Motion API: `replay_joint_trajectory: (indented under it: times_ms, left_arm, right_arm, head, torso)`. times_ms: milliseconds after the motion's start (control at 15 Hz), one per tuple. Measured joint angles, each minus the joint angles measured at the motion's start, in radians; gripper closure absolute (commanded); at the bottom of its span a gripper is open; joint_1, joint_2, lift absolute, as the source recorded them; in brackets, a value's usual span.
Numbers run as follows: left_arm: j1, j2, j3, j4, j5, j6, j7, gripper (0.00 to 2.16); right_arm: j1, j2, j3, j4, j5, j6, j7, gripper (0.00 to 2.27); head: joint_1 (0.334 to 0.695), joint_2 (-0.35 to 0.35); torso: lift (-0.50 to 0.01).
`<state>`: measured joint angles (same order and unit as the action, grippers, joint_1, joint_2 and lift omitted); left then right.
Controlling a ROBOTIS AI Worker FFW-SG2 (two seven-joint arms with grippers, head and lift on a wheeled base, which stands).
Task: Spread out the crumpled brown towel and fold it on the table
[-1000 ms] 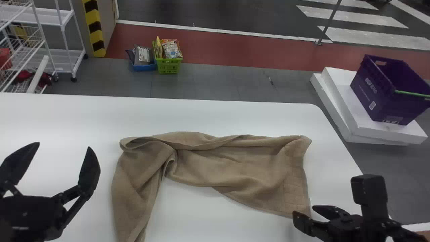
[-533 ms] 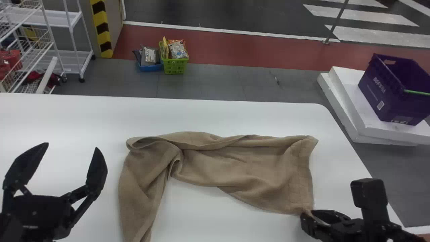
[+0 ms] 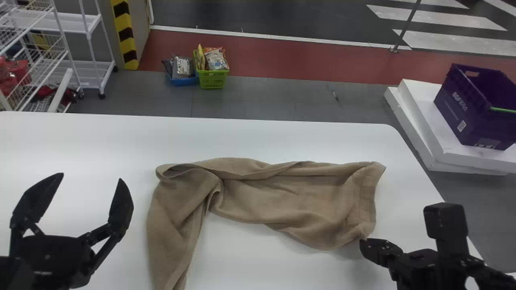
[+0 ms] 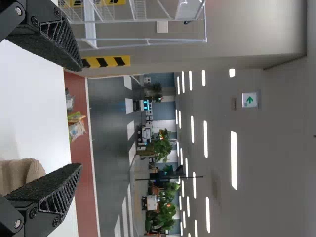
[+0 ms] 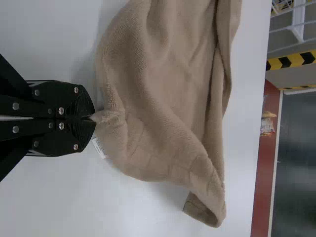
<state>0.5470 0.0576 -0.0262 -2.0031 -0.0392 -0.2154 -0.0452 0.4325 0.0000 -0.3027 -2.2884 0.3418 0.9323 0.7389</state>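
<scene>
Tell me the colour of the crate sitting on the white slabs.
The crate is dark purple; it shows best in the head view.

one towel [image 3: 294, 197], two claws [image 3: 364, 242]

Bright ceiling strip lights [image 4: 233, 160] — soft, faint shadows beside the brown towel [image 3: 290, 197].
</scene>
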Motion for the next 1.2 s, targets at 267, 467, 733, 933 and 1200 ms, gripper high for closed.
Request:
replay_joint_trajectory:
  times_ms: [267, 467, 733, 933, 1200]
  left_arm:
    - [0.015, 0.002, -0.008, 0.012, -0.04, 0.004, -0.047, 0.14]
    - [0.012, 0.011, -0.014, 0.032, -0.052, 0.002, -0.071, 0.14]
    - [0.017, 0.044, -0.025, 0.033, -0.053, -0.004, -0.086, 0.14]
    - [0.014, 0.069, -0.044, 0.031, -0.052, -0.006, -0.095, 0.14]
    - [0.024, 0.095, -0.05, 0.036, -0.039, -0.012, -0.113, 0.14]
  right_arm:
    - [-0.047, 0.0, -0.065, 0.017, -0.063, -0.018, -0.03, 1.63]
    - [-0.163, 0.0, -0.184, 0.109, -0.114, -0.039, -0.039, 1.63]
    - [-0.363, 0.0, -0.404, 0.29, -0.16, -0.034, -0.034, 1.63]
    - [-0.45, -0.032, -0.496, 0.407, -0.173, -0.016, -0.046, 1.63]
    - [-0.493, -0.056, -0.535, 0.491, -0.163, -0.03, -0.094, 1.63]
  head:
    - [0.695, -0.205]
    - [0.695, -0.278]
    - [0.695, -0.35]
    - [0.695, -0.35]
    - [0.695, -0.35]
  torso:
    - [-0.127]
    - [-0.127]
    - [-0.127]
    - [-0.127]
    - [-0.127]
